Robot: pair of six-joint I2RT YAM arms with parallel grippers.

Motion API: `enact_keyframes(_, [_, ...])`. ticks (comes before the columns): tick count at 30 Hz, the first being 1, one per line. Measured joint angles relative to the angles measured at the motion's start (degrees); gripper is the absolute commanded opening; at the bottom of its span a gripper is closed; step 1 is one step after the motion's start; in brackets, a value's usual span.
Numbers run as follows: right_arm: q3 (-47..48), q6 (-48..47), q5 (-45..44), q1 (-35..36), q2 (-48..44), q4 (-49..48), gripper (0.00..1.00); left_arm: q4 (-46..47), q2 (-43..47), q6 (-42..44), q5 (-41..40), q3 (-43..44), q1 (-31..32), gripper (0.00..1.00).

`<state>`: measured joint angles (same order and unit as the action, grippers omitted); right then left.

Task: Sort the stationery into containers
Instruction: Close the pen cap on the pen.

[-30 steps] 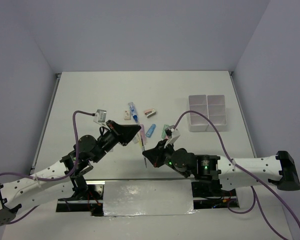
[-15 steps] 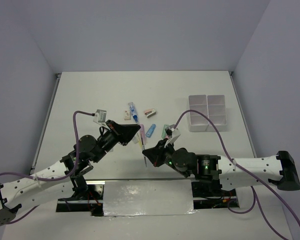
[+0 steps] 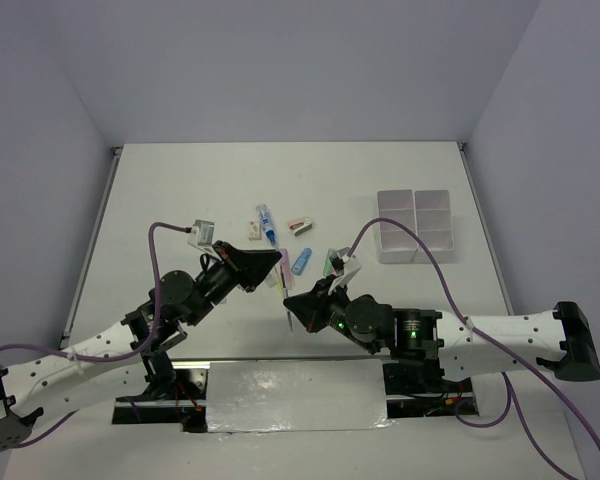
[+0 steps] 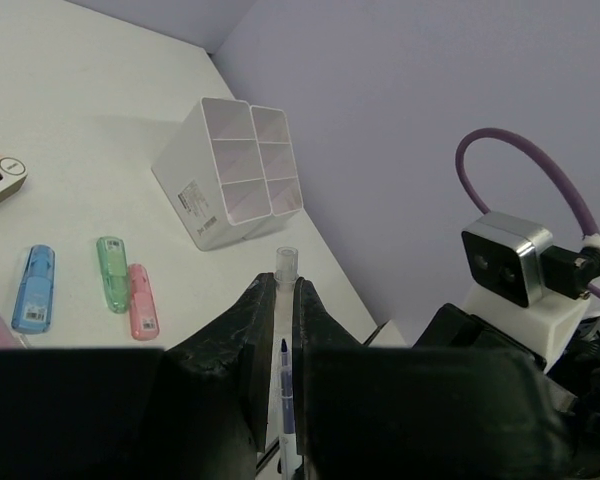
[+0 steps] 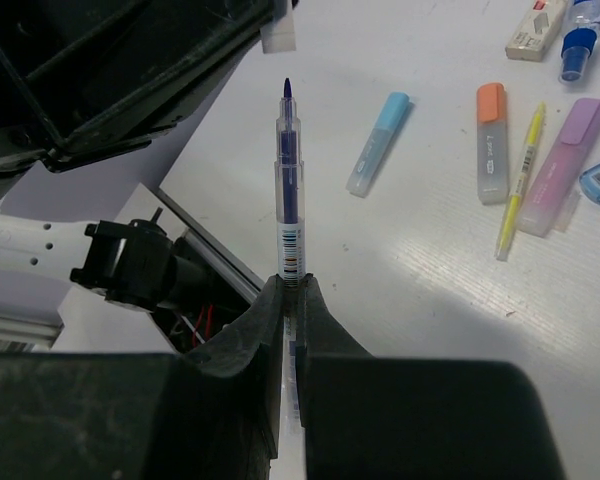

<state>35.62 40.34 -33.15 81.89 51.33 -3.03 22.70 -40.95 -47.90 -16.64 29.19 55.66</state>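
My left gripper [image 4: 285,285] [image 3: 277,266] is shut on a clear pen cap [image 4: 285,262], whose end sticks out past the fingertips. My right gripper [image 5: 292,285] [image 3: 292,302] is shut on a thin clear pen [image 5: 288,190]. The pen's blue tip points at the cap [image 5: 278,35], a short gap away. Both grippers hover above the table's near middle. The containers [image 3: 415,225] [image 4: 235,175], a white 2x3 block of bins, stand at the right. Loose stationery lies between them: a blue marker [image 5: 378,143], an orange marker [image 5: 491,142], a purple marker [image 5: 562,165] and a yellow pen [image 5: 519,182].
Small blue [image 4: 35,288], green [image 4: 111,273] and pink [image 4: 143,300] pieces lie side by side near the bins. A blue-white tube [image 3: 267,224] and erasers [image 3: 300,225] lie farther back. Purple cables loop off both wrists; the table's front edge [image 3: 280,360] is just below the grippers.
The right gripper with the pen has barely moved. The left arm has stayed put.
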Motion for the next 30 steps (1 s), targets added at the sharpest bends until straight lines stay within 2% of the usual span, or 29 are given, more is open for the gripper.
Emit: enact_keyframes(30, [3.4, -2.3, -2.0, 0.0, 1.6, 1.1, 0.00, 1.2, 0.6, 0.0, 0.2, -1.2, 0.0, 0.00])
